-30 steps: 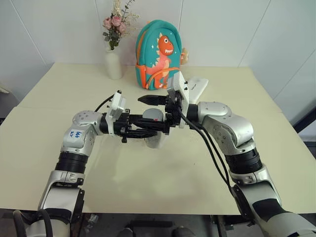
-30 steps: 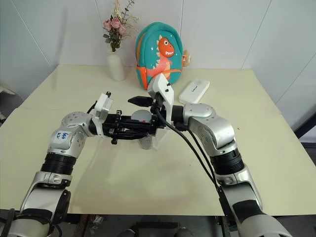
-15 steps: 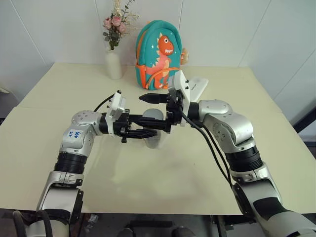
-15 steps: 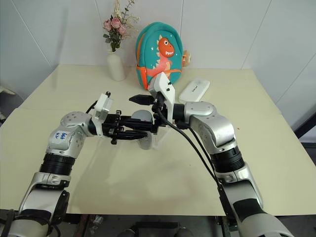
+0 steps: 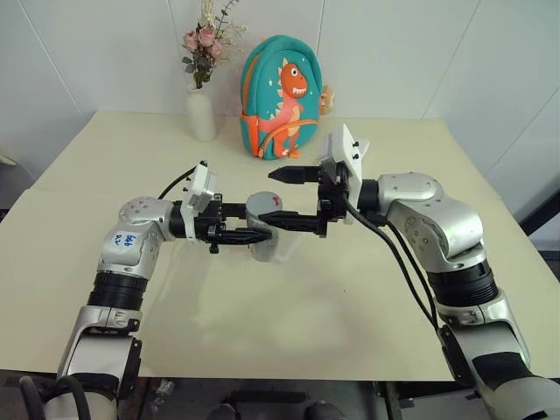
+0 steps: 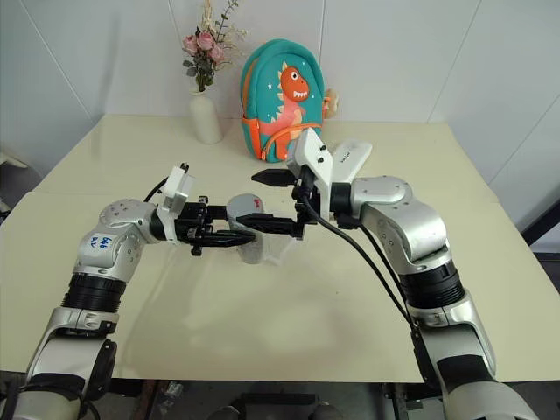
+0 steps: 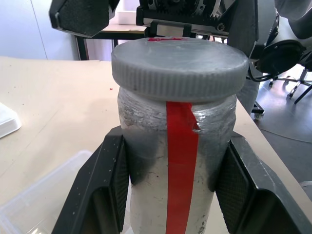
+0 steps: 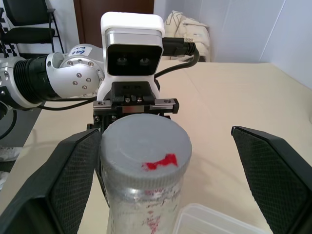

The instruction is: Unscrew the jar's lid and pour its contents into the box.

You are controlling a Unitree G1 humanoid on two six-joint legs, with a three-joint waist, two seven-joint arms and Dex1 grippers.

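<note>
While left hand (image 5: 259, 234) grips jar (image 7: 178, 161) and right hand (image 5: 293, 197) gapes, cream table (image 5: 289, 324) meets white walls (image 5: 105, 52)

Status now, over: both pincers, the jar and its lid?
Left pincer shut on jar. Right pincer open, level with lid, not gripping. Lid on. Clear box beside jar; nothing blocking.

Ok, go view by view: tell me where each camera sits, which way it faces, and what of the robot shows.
Left and right eye views: on the head, looking forward and down at the table; both arms show, with the left tool shut on the jar.
Left wrist view: along the left tool's fingers, facing the jar and its lid.
Right wrist view: along the open right tool, facing the lid and the left arm.
Shared: every view shows the jar and lid.
</note>
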